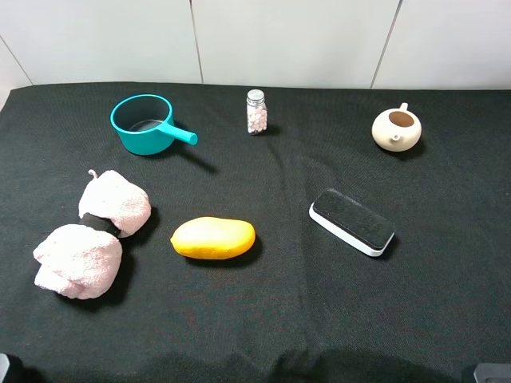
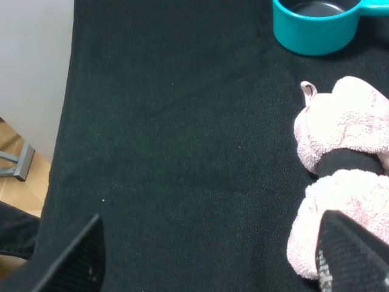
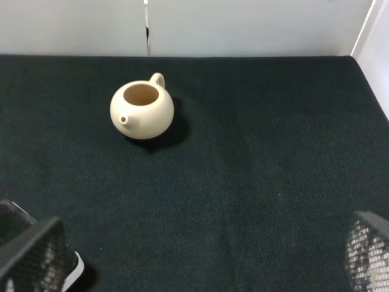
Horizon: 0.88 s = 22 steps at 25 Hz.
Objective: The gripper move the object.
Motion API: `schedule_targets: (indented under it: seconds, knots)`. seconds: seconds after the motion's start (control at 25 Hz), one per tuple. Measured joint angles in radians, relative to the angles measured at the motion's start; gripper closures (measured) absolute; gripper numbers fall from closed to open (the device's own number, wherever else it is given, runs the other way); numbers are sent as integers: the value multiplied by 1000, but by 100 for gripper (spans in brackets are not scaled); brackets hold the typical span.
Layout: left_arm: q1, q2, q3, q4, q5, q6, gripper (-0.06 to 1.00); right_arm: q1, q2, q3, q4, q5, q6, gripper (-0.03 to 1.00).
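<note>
Black woven cloth (image 1: 263, 319) across the bench. Flat oblong object (image 1: 352, 222), black felt on white plastic, lying right of centre toward the near edge. Left gripper (image 2: 209, 267) and right gripper (image 3: 200, 261) both spread wide.

My bench (image 1: 279, 319) is covered edge to edge in black woven cloth. Along its far side, well apart from one another, stand a teal plastic saucepan (image 1: 144, 124) with a straight handle, a small glass jar (image 1: 256, 112) with a silver cap and pale pink pellets inside, and a cream round teapot (image 1: 396, 129) with no lid. Nearer me lie a fluffy pink towel bundle (image 1: 78, 259) pinched by a black band on my left, a yellow oval mango (image 1: 213, 238) in the middle, and a flat oblong eraser (image 1: 352, 222), black felt over a white base, lying aslant on my right.
</note>
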Motion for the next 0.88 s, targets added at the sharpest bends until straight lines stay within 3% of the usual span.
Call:
schedule_targets:
  seconds: [0.16,0.44,0.88]
  knots:
    - [0,0,0,0,0,0,18,0,43,-17,7,-3,0,27]
    - [0,0,0,0,0,0,18,0,329,-133,72,3,-67,27]
    - [0,0,0,0,0,0,18,0,820,-391,91,143,-255,27]
